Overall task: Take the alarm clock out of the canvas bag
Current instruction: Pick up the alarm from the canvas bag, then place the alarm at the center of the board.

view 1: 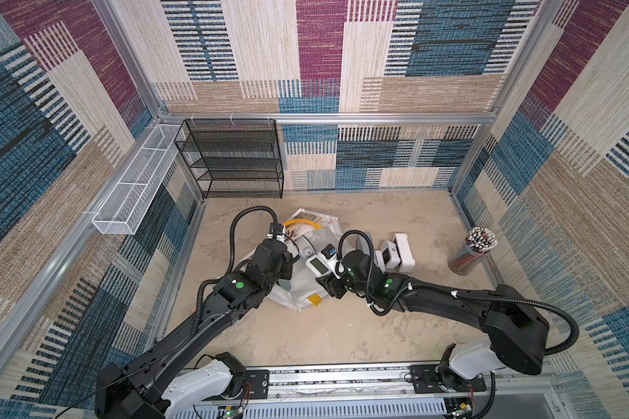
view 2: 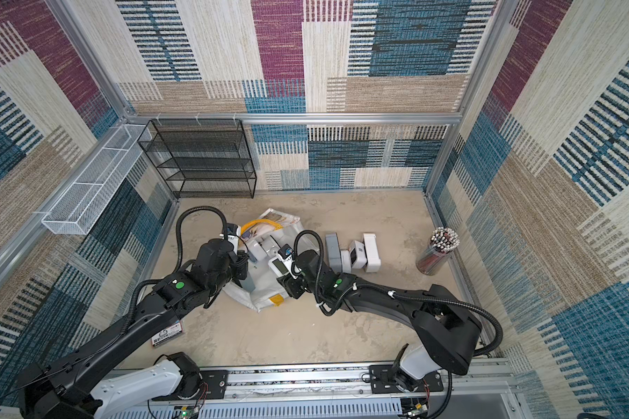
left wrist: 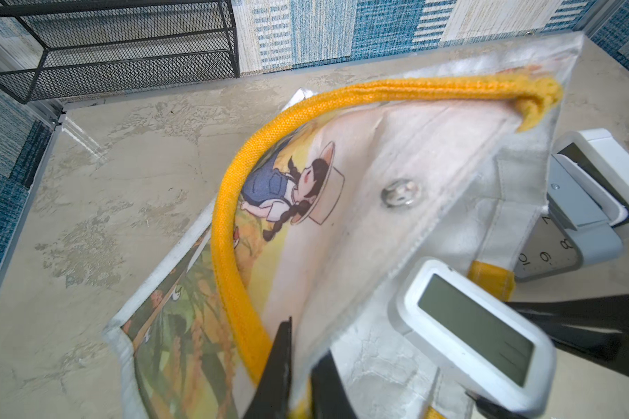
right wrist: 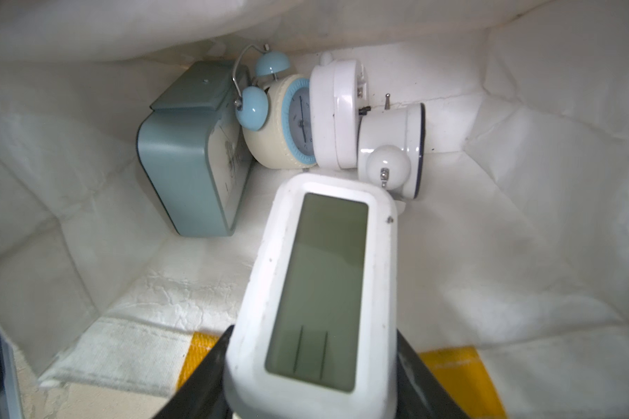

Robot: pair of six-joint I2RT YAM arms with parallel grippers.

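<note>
In both top views the canvas bag lies slumped on the surface. The left hand is at the bag's raised rim. The right hand is at the bag's mouth, clamped on the white digital alarm clock, screen up. A row of clocks stands just beside the bag, outside it.

In the left wrist view, the left hand is pinched shut on the rim fabric next to the yellow handle, holding that flap up. The alarm clock shows just under the lifted edge. This hold looks worth keeping high and steady, so the flap does not sag onto the clock as it comes out.

In the right wrist view, the right hand grips the alarm clock by its two long sides, near one end only. The clock hangs over the bag's floor, close to the yellow patches at the mouth and seemingly not quite clear of the bag. Deeper in, a teal clock, a cream-and-blue twin-bell clock and a white clock huddle at the bag's far end, apart from the held one.

The end grip could let the clock pivot. A slow, straight pull out through the mouth seems best, a little above the bag's floor.
</note>
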